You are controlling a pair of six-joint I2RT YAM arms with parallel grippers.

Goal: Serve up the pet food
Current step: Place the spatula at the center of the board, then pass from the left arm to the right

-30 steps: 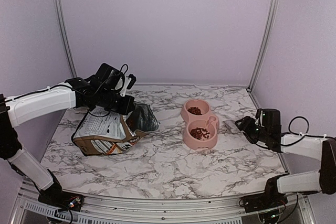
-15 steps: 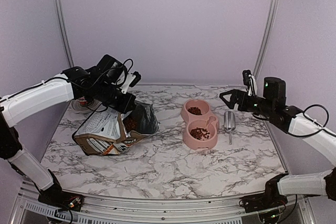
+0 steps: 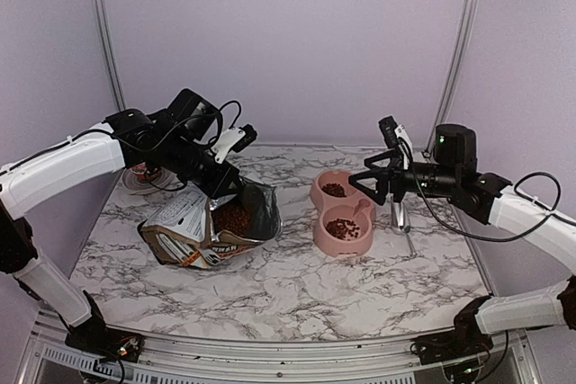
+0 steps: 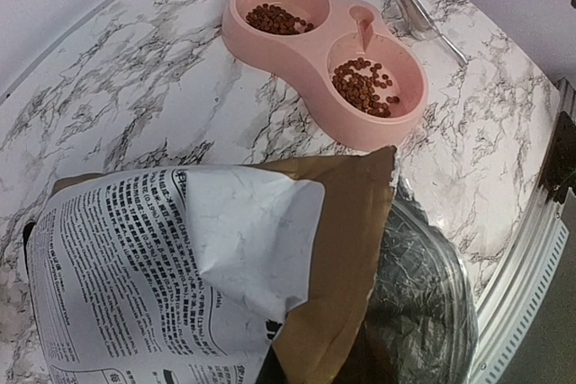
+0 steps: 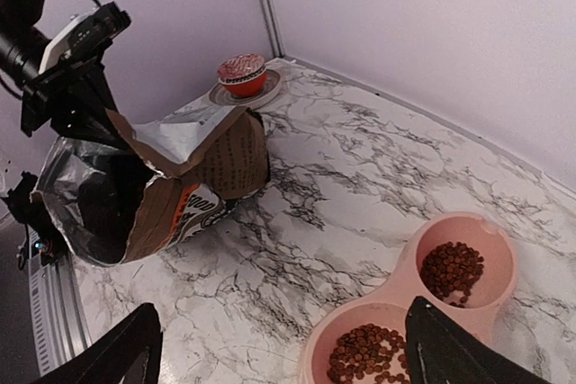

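The brown-and-black pet food bag (image 3: 193,231) lies on its side at the left, mouth toward the bowl, with dark kibble (image 3: 236,218) showing inside. My left gripper (image 3: 219,182) is shut on the bag's upper lip and holds the mouth open. In the left wrist view the bag (image 4: 225,249) fills the lower half of the frame and hides the fingers. The pink double bowl (image 3: 324,210) holds kibble in both cups. My right gripper (image 3: 373,182) hangs open and empty well above the bowl's right side. In the right wrist view its gripper (image 5: 283,357) is wide open over the bowl (image 5: 468,219).
A metal scoop (image 3: 397,215) lies on the table right of the bowl, partly behind my right arm, and shows in the left wrist view (image 4: 418,11). A reddish bowl on a small dish (image 5: 241,74) stands at the back left. Walls close in on three sides.
My right arm swung up and left from low by the scoop to above the bowl. My left gripper lifted the bag's lip, opening the mouth so kibble shows.
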